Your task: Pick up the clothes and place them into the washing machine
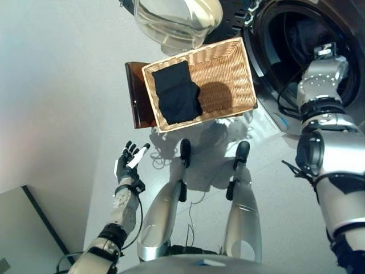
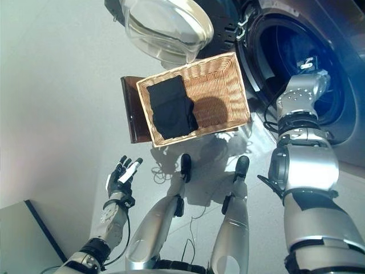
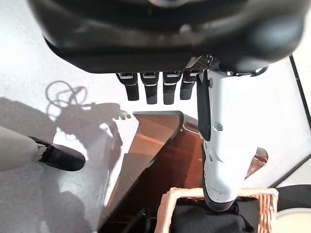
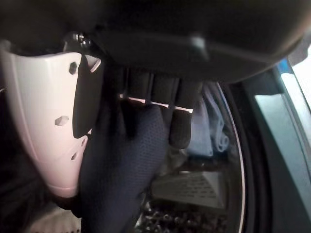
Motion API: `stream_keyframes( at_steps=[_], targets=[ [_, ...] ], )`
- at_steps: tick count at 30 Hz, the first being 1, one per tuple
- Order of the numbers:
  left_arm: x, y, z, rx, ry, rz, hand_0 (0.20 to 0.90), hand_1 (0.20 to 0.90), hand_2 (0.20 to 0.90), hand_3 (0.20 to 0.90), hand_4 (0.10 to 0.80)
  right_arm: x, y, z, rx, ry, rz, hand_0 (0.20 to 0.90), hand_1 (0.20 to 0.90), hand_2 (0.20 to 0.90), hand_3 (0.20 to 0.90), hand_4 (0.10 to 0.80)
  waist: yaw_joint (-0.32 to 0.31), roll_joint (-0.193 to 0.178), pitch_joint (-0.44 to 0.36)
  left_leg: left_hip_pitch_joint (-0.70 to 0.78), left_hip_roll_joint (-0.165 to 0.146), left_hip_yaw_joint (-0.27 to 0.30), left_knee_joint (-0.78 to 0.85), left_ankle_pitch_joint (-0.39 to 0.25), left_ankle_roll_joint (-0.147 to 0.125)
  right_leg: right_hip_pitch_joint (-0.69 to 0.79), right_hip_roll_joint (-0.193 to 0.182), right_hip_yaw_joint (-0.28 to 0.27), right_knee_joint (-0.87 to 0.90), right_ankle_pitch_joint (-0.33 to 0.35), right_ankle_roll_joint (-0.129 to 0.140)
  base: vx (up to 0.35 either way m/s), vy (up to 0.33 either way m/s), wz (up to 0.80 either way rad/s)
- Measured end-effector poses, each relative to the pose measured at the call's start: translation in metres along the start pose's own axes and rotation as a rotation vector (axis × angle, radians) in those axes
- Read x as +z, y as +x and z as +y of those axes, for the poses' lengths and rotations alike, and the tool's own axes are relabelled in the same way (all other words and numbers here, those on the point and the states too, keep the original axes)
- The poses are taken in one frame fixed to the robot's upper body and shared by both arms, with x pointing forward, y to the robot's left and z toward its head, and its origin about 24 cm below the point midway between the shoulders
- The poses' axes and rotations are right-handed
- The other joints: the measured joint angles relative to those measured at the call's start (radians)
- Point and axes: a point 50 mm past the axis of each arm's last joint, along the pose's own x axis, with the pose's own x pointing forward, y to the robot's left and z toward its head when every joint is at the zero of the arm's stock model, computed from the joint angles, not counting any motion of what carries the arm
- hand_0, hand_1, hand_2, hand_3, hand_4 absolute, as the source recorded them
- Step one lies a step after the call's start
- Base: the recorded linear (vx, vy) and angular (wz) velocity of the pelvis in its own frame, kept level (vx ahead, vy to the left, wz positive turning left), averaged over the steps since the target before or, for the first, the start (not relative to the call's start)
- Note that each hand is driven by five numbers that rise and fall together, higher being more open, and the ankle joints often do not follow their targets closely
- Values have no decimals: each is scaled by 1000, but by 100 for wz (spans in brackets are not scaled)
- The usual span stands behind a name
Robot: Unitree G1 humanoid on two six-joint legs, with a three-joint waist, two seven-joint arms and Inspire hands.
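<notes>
Dark cloth hangs pinched between the right hand's fingers and thumb, inside the drum; it should let go only once well past the rim, apparently near. More dark clothes wait in the basket, while the left hand idles with straight fingers.

The wicker basket rests on a brown wooden stand, which shows past the basket's left side. The grey floor spreads around both. At the lower left corner a pale flat panel with a dark edge lies apart from the stand.
</notes>
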Motion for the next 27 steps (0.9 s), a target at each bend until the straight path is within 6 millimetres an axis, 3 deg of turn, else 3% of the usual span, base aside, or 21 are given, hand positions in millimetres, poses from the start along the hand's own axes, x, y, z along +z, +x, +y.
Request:
stream_keyframes(
  at_steps=[20,27],
  targets=[
    [-4,-1,-1,-3,2,19,900,900,900,900,800,4,1,4,-8,-10,-11,900,900,900,900,800,-2,1,-1,-2,-8,1,0,2,2,-2,-7,1,0,3,5,0,0,0],
    [-5,-1,0,3,2,20,900,900,900,900,800,-13,-6,1,58,-192,-33,900,900,900,900,800,-14,1,-1,-2,-6,4,0,2,2,-3,-5,3,-1,4,6,0,0,0]
  ],
)
